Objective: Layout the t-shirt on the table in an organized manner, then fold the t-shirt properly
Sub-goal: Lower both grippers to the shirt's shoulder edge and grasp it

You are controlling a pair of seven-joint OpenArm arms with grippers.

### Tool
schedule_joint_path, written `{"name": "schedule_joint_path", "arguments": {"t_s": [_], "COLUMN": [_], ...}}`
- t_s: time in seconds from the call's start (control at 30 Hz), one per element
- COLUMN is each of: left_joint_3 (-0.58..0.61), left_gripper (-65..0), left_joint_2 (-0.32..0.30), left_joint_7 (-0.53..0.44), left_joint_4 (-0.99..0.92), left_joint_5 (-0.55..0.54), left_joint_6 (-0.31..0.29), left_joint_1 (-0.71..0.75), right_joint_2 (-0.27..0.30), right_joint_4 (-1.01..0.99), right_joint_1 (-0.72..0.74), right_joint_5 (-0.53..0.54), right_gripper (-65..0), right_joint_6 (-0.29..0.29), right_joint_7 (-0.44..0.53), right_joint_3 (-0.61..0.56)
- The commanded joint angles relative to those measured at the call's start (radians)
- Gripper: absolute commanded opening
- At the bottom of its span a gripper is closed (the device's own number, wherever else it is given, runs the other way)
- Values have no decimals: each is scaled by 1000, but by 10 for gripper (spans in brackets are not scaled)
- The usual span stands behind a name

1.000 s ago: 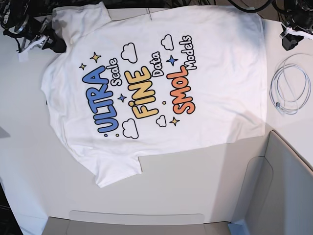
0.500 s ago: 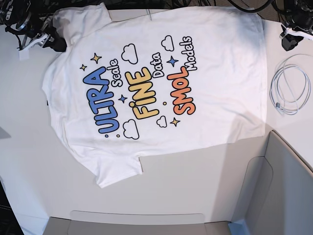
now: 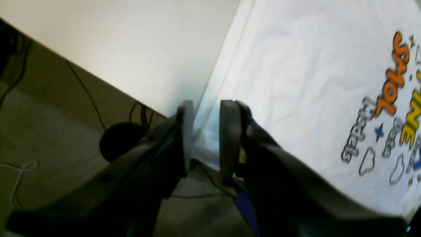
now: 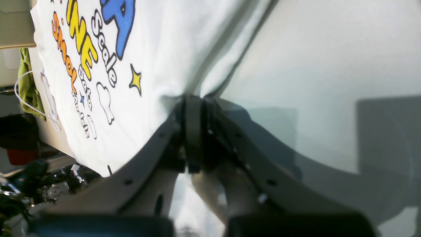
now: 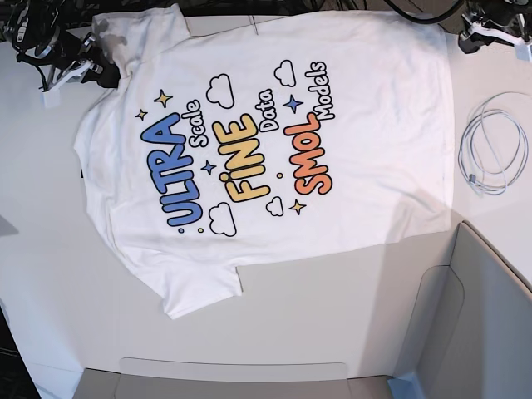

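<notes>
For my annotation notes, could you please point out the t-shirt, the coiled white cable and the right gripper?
t-shirt [image 5: 374, 125]: base view, plain white cloth.
coiled white cable [image 5: 465, 141]: base view, loop's left side.
right gripper [image 4: 194, 100]: right wrist view, closed fingertips.

Worktop [image 5: 332, 299]: plain white, smooth. T-shirt [image 5: 366, 125] spread flat on it, print side up, reading "ULTRA", "FINE", "SMOL", with clouds and stars. One sleeve points toward the worktop's near edge. Coiled white cable [image 5: 492, 150] lies on the bare surface just beside the shirt's hem. Grey angular bin [image 5: 482, 324] sits at the near corner.
</notes>
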Motion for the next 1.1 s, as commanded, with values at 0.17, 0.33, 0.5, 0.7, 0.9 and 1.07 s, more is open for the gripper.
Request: {"name": "schedule_joint_path", "arguments": {"t_s": [0.17, 0.33, 0.5, 0.7, 0.9, 1.07], "left_joint_3": [80, 85, 79, 85, 87, 169], "left_gripper": [-485, -485, -484, -484, -483, -483], "left_joint_2": [-10, -10, -27, -68, -142, -199], "left_joint_7": [-5, -5, -5, -5, -5, -5], "left_joint_4": [-103, -114, -114, -141, -177, -319], "left_joint_5": [-17, -16, -10, -8, 89, 128], "left_joint_6": [6, 4, 4, 4, 6, 6], "left_joint_1": [59, 62, 59, 18, -56, -99], "right_joint_2": [9, 23, 20, 17, 20, 22], "right_joint_4": [2, 2, 2, 2, 2, 2], "right_joint_1": [15, 23, 40, 40, 40, 40], "right_joint_5": [-68, -109, -152, -152, -159, -159], "right_gripper": [-650, -650, -650, -650, -650, -650], "right_joint_6": [-4, -4, -4, -4, -2, -2], "right_joint_7": [-38, -38, -38, -38, -38, -38], "right_joint_3": [-5, -5, -5, -5, -5, -5]}}
